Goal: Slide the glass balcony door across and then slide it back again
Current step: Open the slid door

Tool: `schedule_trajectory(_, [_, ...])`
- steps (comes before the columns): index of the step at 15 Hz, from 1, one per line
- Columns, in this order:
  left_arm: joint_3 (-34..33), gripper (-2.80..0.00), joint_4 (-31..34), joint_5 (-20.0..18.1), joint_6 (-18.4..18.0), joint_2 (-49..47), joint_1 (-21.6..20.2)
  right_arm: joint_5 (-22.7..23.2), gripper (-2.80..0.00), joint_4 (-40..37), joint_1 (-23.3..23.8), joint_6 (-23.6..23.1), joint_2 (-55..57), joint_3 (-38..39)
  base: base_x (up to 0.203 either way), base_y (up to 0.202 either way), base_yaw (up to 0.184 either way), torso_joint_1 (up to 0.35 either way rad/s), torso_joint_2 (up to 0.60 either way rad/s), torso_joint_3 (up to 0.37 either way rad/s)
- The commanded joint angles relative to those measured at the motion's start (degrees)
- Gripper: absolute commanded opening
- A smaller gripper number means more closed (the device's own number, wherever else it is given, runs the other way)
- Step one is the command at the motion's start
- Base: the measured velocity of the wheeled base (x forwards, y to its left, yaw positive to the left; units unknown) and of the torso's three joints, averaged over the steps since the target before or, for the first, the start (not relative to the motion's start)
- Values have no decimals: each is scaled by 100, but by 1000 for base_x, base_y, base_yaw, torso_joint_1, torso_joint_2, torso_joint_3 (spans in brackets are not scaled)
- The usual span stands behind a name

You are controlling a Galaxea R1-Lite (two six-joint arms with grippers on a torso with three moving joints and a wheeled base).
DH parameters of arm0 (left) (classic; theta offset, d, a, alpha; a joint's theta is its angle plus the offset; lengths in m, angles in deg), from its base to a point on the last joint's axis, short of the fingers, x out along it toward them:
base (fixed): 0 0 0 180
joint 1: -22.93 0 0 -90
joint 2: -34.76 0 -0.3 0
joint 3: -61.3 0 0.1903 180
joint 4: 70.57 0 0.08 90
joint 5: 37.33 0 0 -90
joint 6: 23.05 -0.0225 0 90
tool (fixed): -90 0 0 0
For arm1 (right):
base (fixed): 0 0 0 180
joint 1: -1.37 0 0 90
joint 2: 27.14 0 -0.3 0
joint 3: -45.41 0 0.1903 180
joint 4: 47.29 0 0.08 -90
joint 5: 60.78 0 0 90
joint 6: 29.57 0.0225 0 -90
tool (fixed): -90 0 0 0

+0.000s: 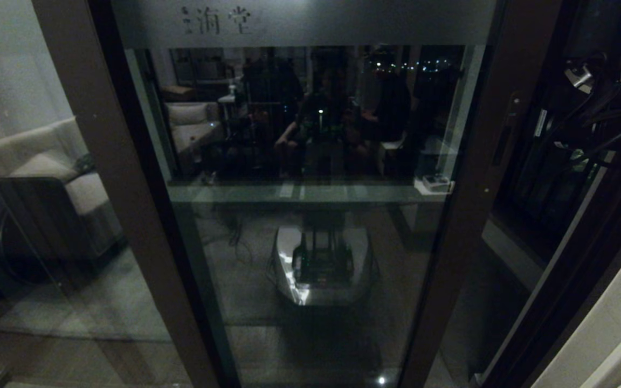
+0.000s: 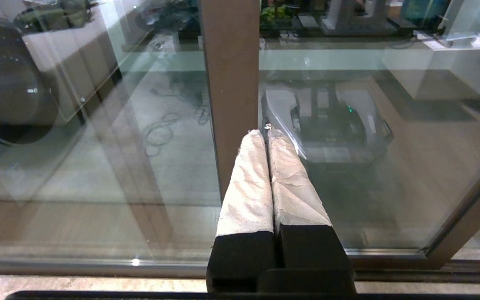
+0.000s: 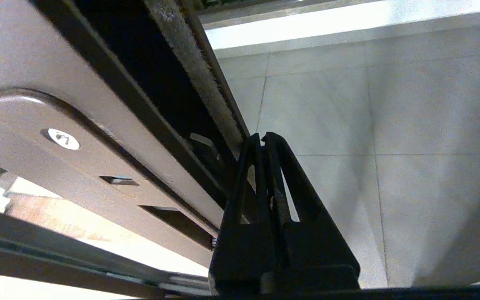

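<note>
right gripper point(image 3: 263, 139) closed, pressing beside glass balcony door point(image 1: 310, 215) edge stile | door partly open | left gripper point(image 2: 265, 132) closed, idling

Glass balcony door point(image 1: 310, 215): tall clear pane in dark brown metal frame, upright, filling centre of head view. Right edge stile bears narrow recessed black handle point(image 1: 502, 143) and silver screws. Dark gap beside stile on right.

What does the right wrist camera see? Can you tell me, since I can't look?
The right gripper, jaws shut and empty, sits beside the brown edge of the glass balcony door, close to its dark recessed handle and a silver screw. Pale floor tiles lie beyond.
</note>
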Motion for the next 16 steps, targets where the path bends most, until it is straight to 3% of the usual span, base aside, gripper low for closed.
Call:
schedule_trajectory(1, [0, -280, 1, -3, 0, 1, -1, -9, -280, 1, 4, -4, 19, -1, 0, 0, 0, 0, 0, 0])
schedule_trajectory(16, [0, -280, 1, -3, -9, 1, -1, -44, -280, -3, -190, 1, 10, -1, 0, 0, 0, 0, 0, 0])
